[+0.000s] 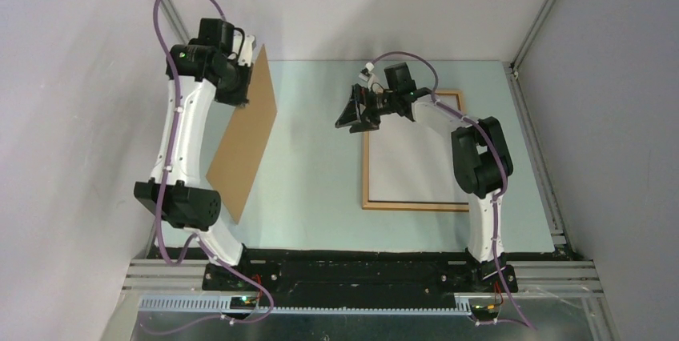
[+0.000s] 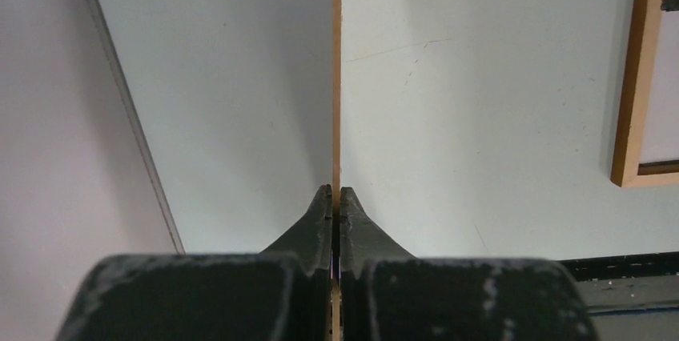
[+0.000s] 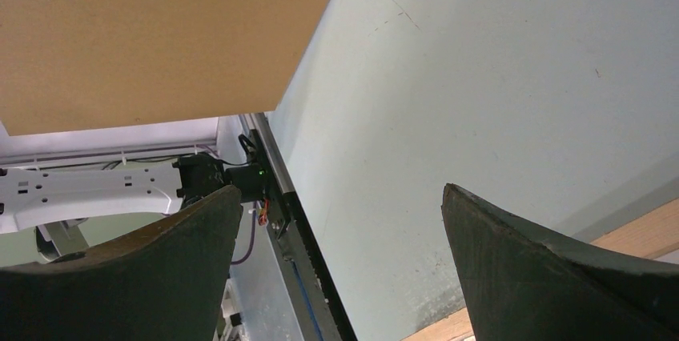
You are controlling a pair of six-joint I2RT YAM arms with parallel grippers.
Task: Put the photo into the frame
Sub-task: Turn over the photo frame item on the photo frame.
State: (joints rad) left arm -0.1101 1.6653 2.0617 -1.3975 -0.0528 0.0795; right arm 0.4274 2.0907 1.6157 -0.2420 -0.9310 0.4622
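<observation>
On my left, the left gripper (image 2: 335,193) is pinched tight on the edge of the brown backing board (image 1: 244,137). I've got the board lifted off the table (image 1: 312,165), standing on edge and tilted. From the left wrist view I see it as one thin line running straight out from the fingertips. I read that as carrying it rightward, toward the open right gripper and the frame.

Moving right, the right gripper (image 1: 356,121) hangs with its fingers spread wide and nothing between them, just over the far left corner of the frame (image 1: 412,206). The frame lies flat on the table, well apart from the board.

Inside the frame is a plain white rectangle (image 1: 412,161), which I take to be the photo, face down with its white back up. Whether it's seated fully I can't tell from here. The open claw at that corner points left toward the board, well above the table.
</observation>
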